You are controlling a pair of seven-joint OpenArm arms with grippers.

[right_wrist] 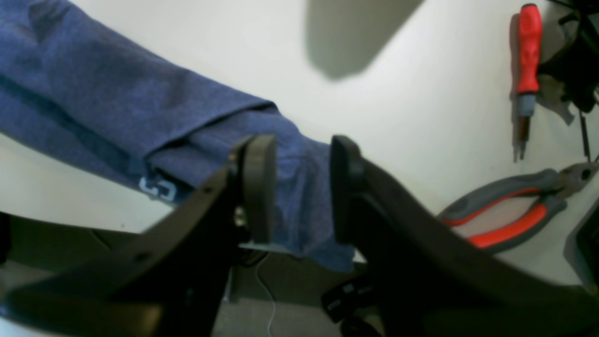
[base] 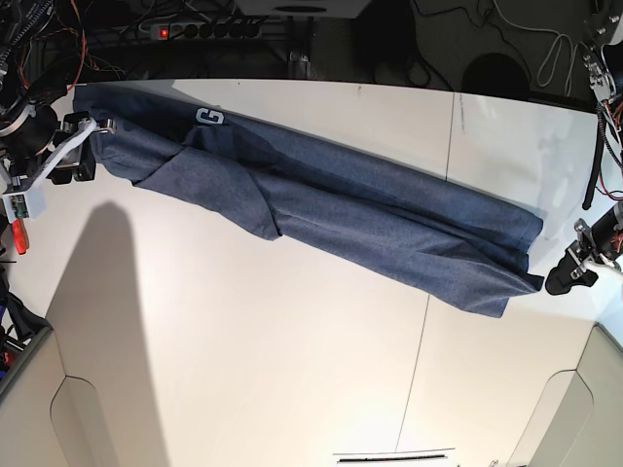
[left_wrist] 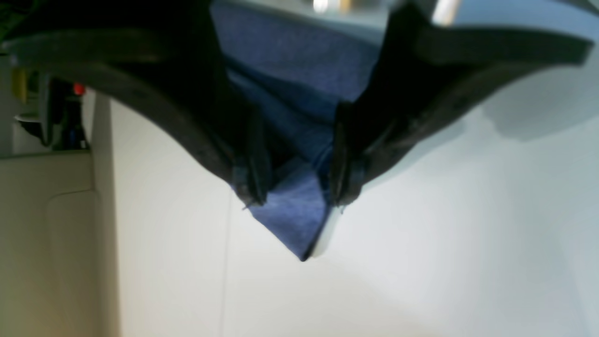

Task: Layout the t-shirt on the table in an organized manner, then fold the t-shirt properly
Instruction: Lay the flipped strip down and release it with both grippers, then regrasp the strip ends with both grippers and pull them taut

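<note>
T-shirt (base: pixel 321 214) cloth lies stretched in a long, narrow band across the far half of the white table (base: pixel 243 370), its long axis running diagonally in the base view from the far left corner down toward the right edge. One end reaches beneath the right gripper (right_wrist: pixel 295 187) at the table's left edge in that view; the other tapers to a corner beside the left gripper (left_wrist: pixel 295 187) at the right edge. In the right wrist view the black fingers (right_wrist: pixel 259 182) stand on either side of a bunched fold of the blue cloth, but well above it, not touching it. In the left wrist view the jaws stand apart with a pointed corner of the shirt lying between them and poking out past the tips, the cloth resting on the table rather than clamped. A white letter shows near the shirt's far left end. A red-handled screwdriver (right_wrist: pixel 529 56) and pliers (right_wrist: pixel 510 215) lie just beyond the right gripper.
</note>
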